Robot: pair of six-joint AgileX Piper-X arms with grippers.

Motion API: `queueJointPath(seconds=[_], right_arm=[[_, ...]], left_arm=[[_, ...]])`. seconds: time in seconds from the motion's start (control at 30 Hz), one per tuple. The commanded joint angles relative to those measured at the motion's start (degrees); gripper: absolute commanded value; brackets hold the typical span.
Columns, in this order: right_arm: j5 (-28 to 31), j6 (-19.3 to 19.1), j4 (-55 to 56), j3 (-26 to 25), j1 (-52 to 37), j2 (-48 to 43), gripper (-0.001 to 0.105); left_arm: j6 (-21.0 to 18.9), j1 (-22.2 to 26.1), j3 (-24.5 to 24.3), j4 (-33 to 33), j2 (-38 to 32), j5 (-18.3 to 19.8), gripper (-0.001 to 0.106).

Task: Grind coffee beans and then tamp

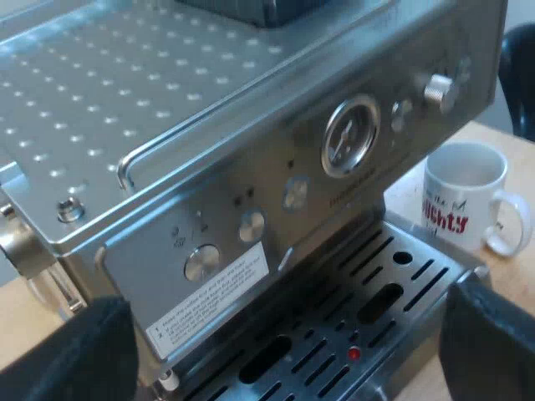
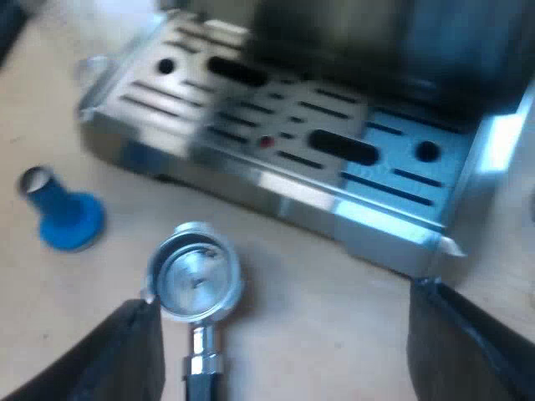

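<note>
**Wide open and empty-handed at the coffee station**

The left gripper point(image 1: 284, 347) is pictured over the front of a brushed stainless-steel espresso machine point(image 1: 251, 142). Its two black fingers point(image 1: 75, 351) are spread wide and nothing is held between them. A round pressure gauge point(image 1: 351, 135) is set in the middle of the control panel, and a slotted metal drip tray point(image 1: 456, 263) is seen below it. A white ceramic mug point(image 1: 464, 196) with red and black lettering is stood on the light wooden table point(image 1: 518, 280) just beside the tray, its handle turned away from the machine.

The right gripper point(image 2: 297, 351) is held above the table in front of the tray, its fingers likewise parted wide and empty. A round metal holder with a dark handle point(image 2: 196, 271) is laid loose on the table between those fingers, nearer to one of them, with its basket open upward and apart from the machine. If the handle is taken as six o'clock of the basket, a blue tamper point(image 2: 63, 213) is found on the table at about ten o'clock. The tray's front edge is met at twelve to one o'clock.
</note>
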Motion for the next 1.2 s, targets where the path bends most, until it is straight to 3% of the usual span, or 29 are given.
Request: queueJointPath(seconds=[0.03, 0.17, 0.27, 0.4, 0.5, 0.7, 0.87, 0.97, 1.2], right_arm=[[-5.49, -1.13, 1.13, -1.30, -5.59, 0.43, 0.062], [-10.40, -3.70, 1.35, -1.37, -17.07, 0.49, 0.062], [-11.45, -5.94, 1.50, -1.37, -23.43, -0.04, 0.062], [-13.15, -10.36, 2.80, -1.37, -30.80, -0.61, 0.062], [-15.98, -12.82, 4.36, -1.37, -35.20, -1.30, 0.062], [-16.98, -16.09, 6.32, -1.37, -42.87, -2.29, 0.062], [-21.83, -18.67, 7.60, -1.02, -51.33, -4.46, 0.062], [-25.00, -18.68, 8.66, -0.71, -55.88, -5.91, 0.062], [-24.99, -18.68, 8.91, -0.71, -56.98, -12.15, 0.062]], left_arm=[[-2.46, 0.07, -0.85, 1.41, -0.74, -0.19, 0.080], [-2.66, 1.25, -0.83, 2.43, -0.74, -2.16, 0.080], [-2.66, 6.26, -0.83, 3.76, -0.74, -1.79, 0.080], [-2.66, 15.36, -1.25, 5.84, -0.96, 2.31, 0.080], [-2.66, 18.72, -1.25, 5.96, -1.61, 2.44, 0.080], [-2.66, 19.90, -1.25, 6.90, -3.08, 2.19, 0.080], [-2.66, 19.90, -1.25, 11.10, -5.06, 2.19, 0.080], [-2.19, 19.90, -1.25, 14.30, -7.58, 2.19, 0.080], [-2.19, 19.90, -1.25, 19.33, -14.16, 2.19, 0.080]])
